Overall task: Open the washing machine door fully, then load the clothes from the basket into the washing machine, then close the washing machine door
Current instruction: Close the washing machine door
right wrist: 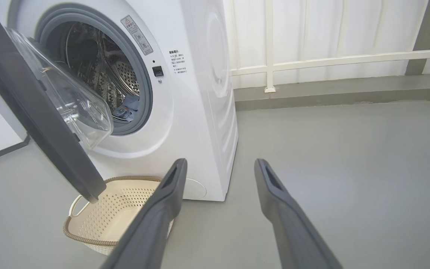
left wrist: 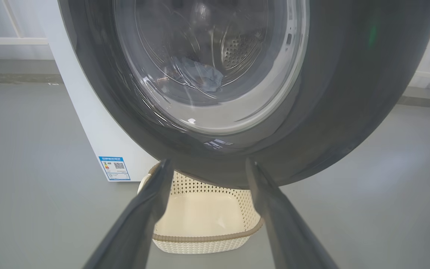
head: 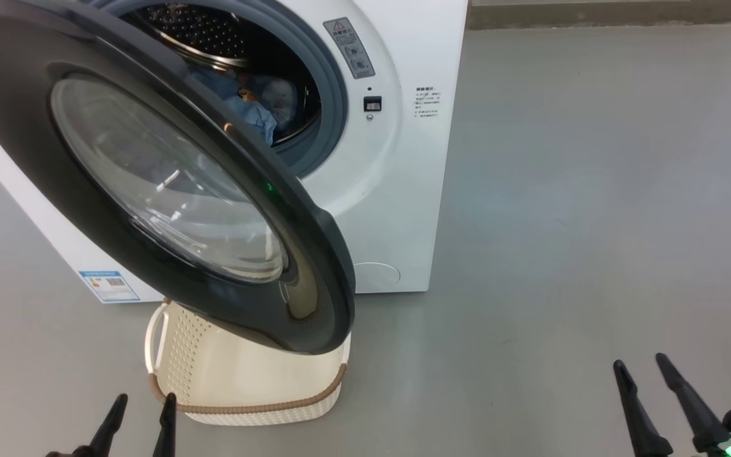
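The washing machine stands at the upper left with its glossy black door swung out over the basket. Light blue clothes lie inside the steel drum; they also show through the door glass as clothes and past the gasket as clothes. The cream basket shows a bare floor, as does the basket. My left gripper is open just in front of the basket's near rim, below the door. My right gripper is open over bare floor, well right of the machine.
Grey floor stretches wide to the right of the machine. A white railing and pale wall run behind it, with a low grey kerb along the base. A blue label sticker marks the machine's lower left side.
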